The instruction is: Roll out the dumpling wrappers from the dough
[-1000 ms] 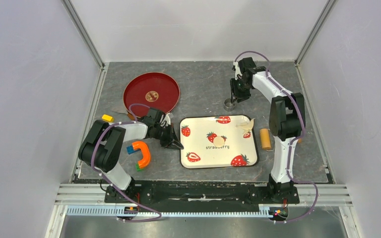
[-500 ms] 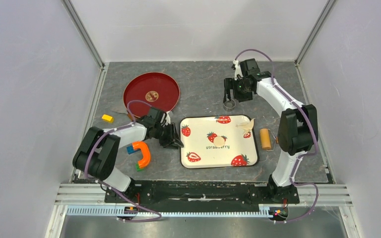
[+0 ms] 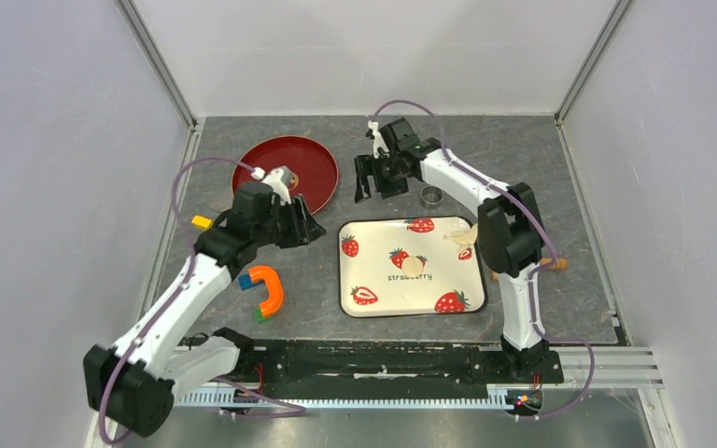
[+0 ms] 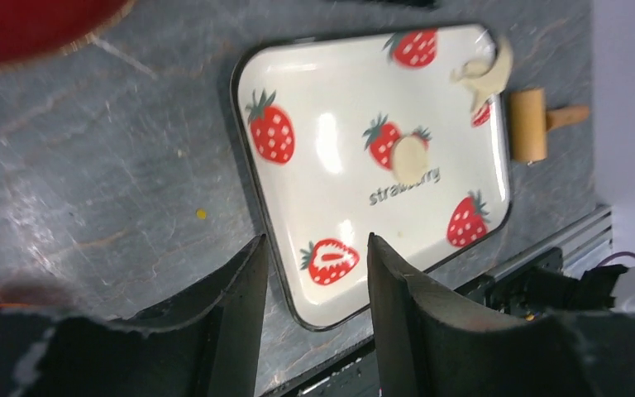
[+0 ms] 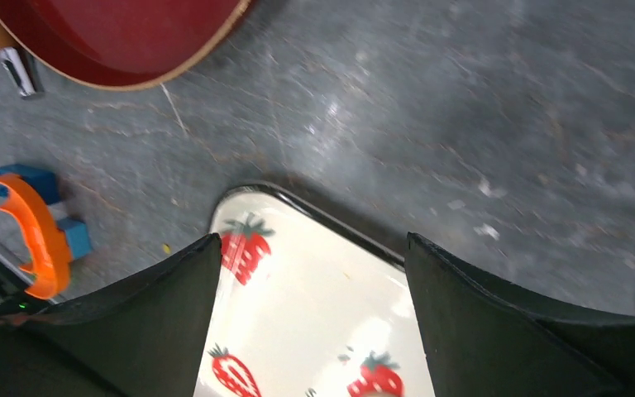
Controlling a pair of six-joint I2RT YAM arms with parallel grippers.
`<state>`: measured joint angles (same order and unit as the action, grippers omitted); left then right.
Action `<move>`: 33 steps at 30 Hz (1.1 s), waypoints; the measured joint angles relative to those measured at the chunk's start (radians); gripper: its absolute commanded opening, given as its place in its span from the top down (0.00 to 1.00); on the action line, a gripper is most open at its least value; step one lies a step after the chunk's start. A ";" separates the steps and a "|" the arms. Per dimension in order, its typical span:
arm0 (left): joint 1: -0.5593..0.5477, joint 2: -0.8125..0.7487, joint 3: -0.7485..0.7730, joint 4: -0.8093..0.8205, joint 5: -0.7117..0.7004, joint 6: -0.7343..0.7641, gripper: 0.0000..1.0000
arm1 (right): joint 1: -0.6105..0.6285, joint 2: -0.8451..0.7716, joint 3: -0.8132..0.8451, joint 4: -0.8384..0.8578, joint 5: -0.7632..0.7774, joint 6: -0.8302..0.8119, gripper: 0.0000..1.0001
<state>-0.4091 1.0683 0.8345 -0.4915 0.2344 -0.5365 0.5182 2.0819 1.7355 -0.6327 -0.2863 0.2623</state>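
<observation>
One round dumpling wrapper (image 3: 413, 266) (image 4: 409, 159) lies in the middle of the strawberry tray (image 3: 373, 294) (image 4: 331, 178) (image 5: 314, 289). Ragged dough scraps (image 3: 460, 238) (image 4: 486, 74) lie at the tray's far right corner. My left gripper (image 3: 306, 227) (image 4: 314, 256) hangs open and empty above the table, left of the tray. Open and empty too, my right gripper (image 3: 367, 189) (image 5: 312, 248) hovers behind the tray's far left corner. The wooden roller (image 3: 553, 264) (image 4: 529, 124) lies right of the tray, mostly hidden by the right arm in the top view.
A small metal ring (image 3: 432, 195) stands on the table behind the tray. A red plate (image 3: 285, 168) (image 5: 124, 33) sits at the back left. An orange and blue tool (image 3: 263, 289) (image 5: 33, 231) and a yellow block (image 3: 203, 222) lie to the left.
Both grippers opened. The right arm swung left away from the metal ring, which stayed on the table. The left arm rose and drew back from the tray's left edge toward the red plate.
</observation>
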 measured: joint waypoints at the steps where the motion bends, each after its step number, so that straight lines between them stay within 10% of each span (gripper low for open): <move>1: 0.000 -0.040 0.016 -0.008 -0.010 0.004 0.46 | 0.008 0.026 0.021 0.010 -0.013 0.015 0.18; 17: 0.000 -0.297 0.070 0.010 -0.015 0.034 0.47 | 0.083 0.311 0.183 0.297 -0.142 0.375 0.23; 33: 0.000 -0.293 0.069 0.009 0.026 0.069 0.47 | 0.094 0.419 0.299 0.307 0.003 0.494 0.71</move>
<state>-0.4091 0.7757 0.9039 -0.4828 0.2607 -0.4679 0.6125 2.5008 2.0342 -0.3260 -0.2829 0.7559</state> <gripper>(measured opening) 0.533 0.356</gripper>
